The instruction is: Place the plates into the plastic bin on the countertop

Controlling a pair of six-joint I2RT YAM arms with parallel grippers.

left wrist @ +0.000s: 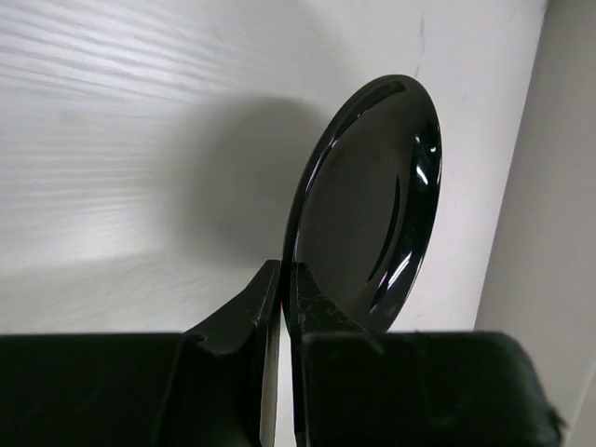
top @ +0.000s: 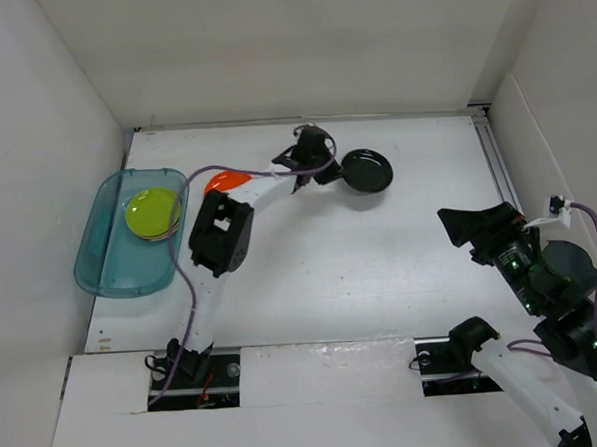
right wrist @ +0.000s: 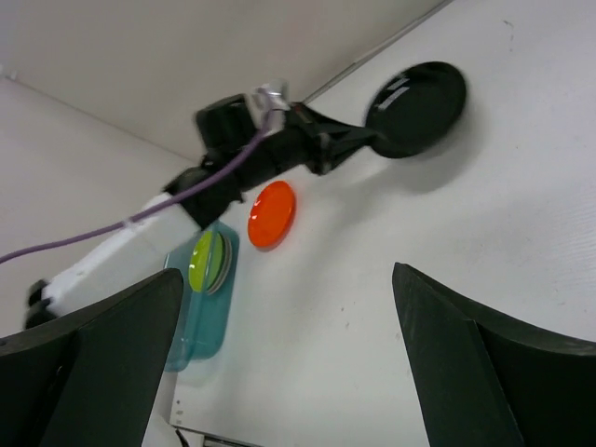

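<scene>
My left gripper (top: 333, 170) is shut on the near rim of a glossy black plate (top: 367, 170) at the back middle of the countertop (top: 381, 259). The left wrist view shows the fingers (left wrist: 312, 303) pinching that plate (left wrist: 372, 205), which casts a shadow and seems slightly raised. An orange plate (top: 226, 180) lies beside the left arm, partly hidden by it. The teal plastic bin (top: 105, 264) stands at the left wall and holds a lime green plate (top: 153, 213) on top of other plates. My right gripper (top: 471, 224) is open and empty at the right, far from the plates.
White walls bound the countertop on the left, back and right. The right wrist view shows the black plate (right wrist: 416, 107), orange plate (right wrist: 272, 214) and bin (right wrist: 200, 317). A dark round shape (top: 566, 265) sits by the right arm; I cannot tell what it is.
</scene>
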